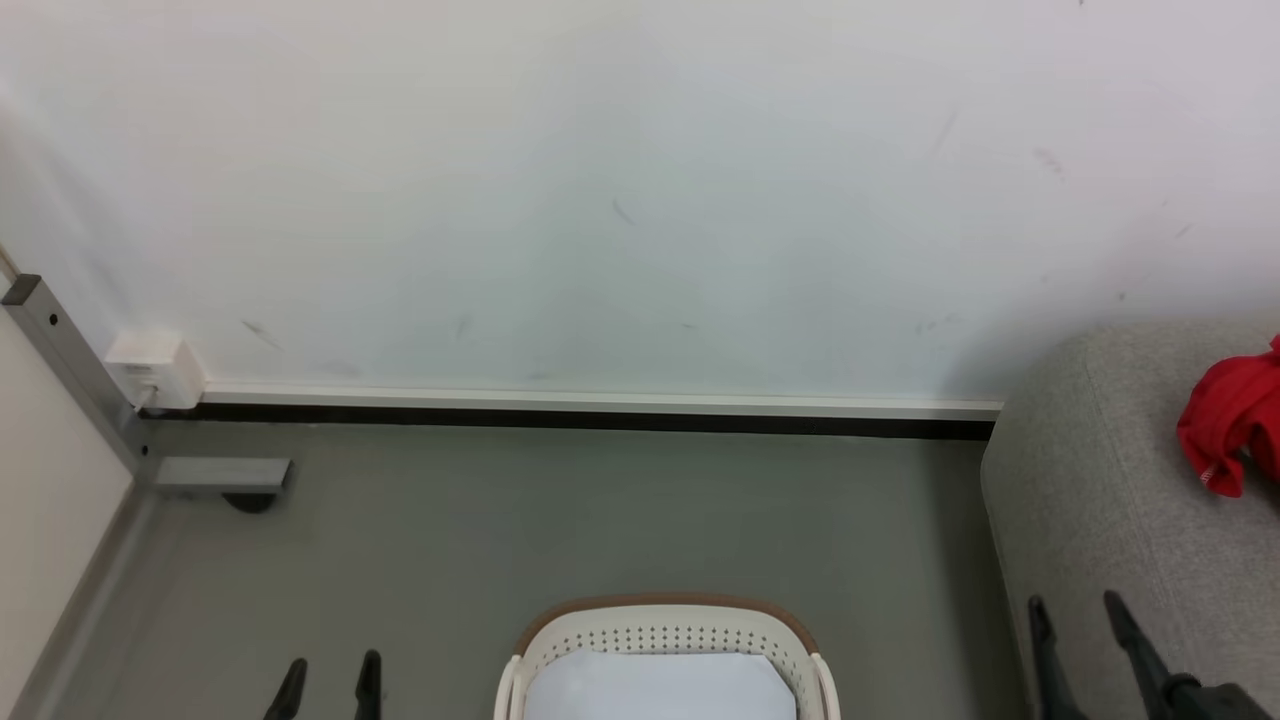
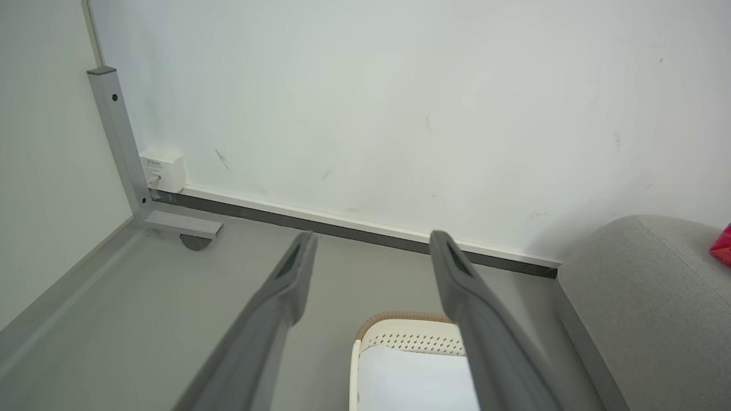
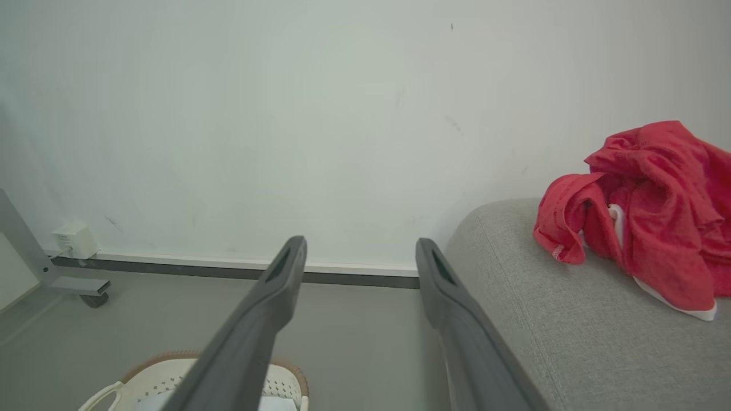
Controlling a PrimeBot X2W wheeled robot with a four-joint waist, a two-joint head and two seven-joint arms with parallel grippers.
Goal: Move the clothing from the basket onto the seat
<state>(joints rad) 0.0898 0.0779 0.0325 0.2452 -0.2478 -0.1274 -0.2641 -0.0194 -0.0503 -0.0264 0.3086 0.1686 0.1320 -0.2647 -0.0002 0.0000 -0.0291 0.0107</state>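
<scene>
Both grippers are hanging spread and empty, the left gripper (image 1: 332,662) left of the basket (image 1: 665,632), the right gripper (image 1: 1075,605) over the near edge of the seat (image 1: 1100,500). Red clothing (image 1: 1230,425) is lying bunched on the seat, far right. Being soft, light and limp, it is probably asking for a pinch on a raised fold. Bare floor (image 1: 500,520) is lying open to the left, and the seat's rounded edge is standing near the basket's right.

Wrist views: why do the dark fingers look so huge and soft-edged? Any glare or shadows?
Left wrist view: the left gripper sits close to a wide lens, so it looms, soft. Right wrist view: the right gripper likewise; the clothing looks sharper. Head view: even light, no glare, a faint shadow on the wall beside the seat.
</scene>
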